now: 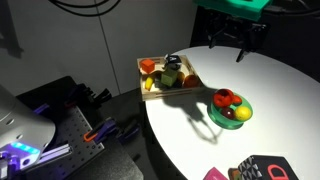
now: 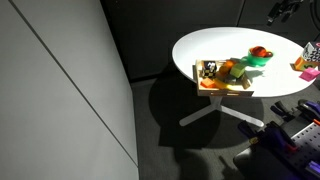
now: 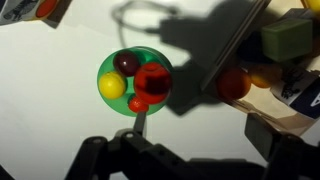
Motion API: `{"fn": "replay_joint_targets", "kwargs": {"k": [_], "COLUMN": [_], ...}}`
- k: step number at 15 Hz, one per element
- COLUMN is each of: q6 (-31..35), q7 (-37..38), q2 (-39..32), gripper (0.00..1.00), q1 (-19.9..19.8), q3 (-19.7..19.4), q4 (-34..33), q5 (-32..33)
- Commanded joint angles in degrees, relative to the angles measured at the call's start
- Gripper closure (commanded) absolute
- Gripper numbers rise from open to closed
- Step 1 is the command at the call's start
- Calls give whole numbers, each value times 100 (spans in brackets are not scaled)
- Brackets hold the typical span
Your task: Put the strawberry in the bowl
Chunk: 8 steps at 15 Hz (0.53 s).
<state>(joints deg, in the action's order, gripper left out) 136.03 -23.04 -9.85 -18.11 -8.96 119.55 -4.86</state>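
The green bowl (image 3: 108, 66) sits on the white round table and shows in both exterior views (image 1: 222, 114) (image 2: 262, 62). In it lie a small red strawberry (image 3: 138, 103) at the rim, a larger round red fruit (image 3: 153, 80), a yellow fruit (image 3: 112, 86) and a dark purple fruit (image 3: 127, 63). My gripper (image 3: 190, 140) hangs high above the table, open and empty, away from the bowl. It also shows in both exterior views (image 1: 238, 40) (image 2: 283, 10).
A square wooden tray (image 1: 160, 93) (image 2: 209, 84) (image 3: 285, 118) with orange, green and dark pieces stands beside the bowl near the table edge. A dark and pink object (image 1: 262, 167) (image 2: 308, 55) lies on the table near the bowl.
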Motion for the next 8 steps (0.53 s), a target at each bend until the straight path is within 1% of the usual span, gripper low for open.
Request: {"fn": "replay_joint_targets", "kwargs": {"k": [1, 3, 8], "q6": [380, 405, 659], "q7": [-220, -229, -195], "q2": [381, 427, 609], "gripper": [0, 0, 0], "q1": [145, 227, 354], "q3": [72, 98, 85], "q4": [464, 561, 883], "q5": [-397, -581, -654]}}
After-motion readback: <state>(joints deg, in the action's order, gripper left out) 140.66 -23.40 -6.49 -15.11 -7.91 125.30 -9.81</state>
